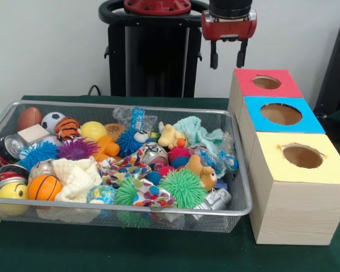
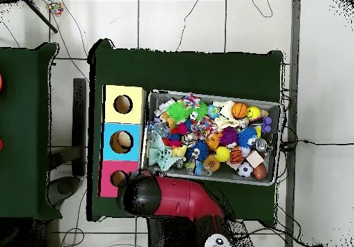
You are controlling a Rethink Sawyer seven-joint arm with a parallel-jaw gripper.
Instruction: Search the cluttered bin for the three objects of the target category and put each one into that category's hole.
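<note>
The red-and-black pincer (image 1: 227,56) hangs empty, prongs apart, above the red-topped wooden box (image 1: 264,85); the wire-mesh bin (image 1: 241,190) brims with toys. The green spiky rubber ball (image 1: 183,187) looks light and squashy; best pinched across its middle.

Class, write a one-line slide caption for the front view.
Open tool hovers above the red box, beside a wire bin packed with toys, with blue and yellow boxes alongside.

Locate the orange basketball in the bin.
Front view: the orange basketball sits at the wire bin's near left corner, between the yellow smiley ball and the cream plush.
</note>
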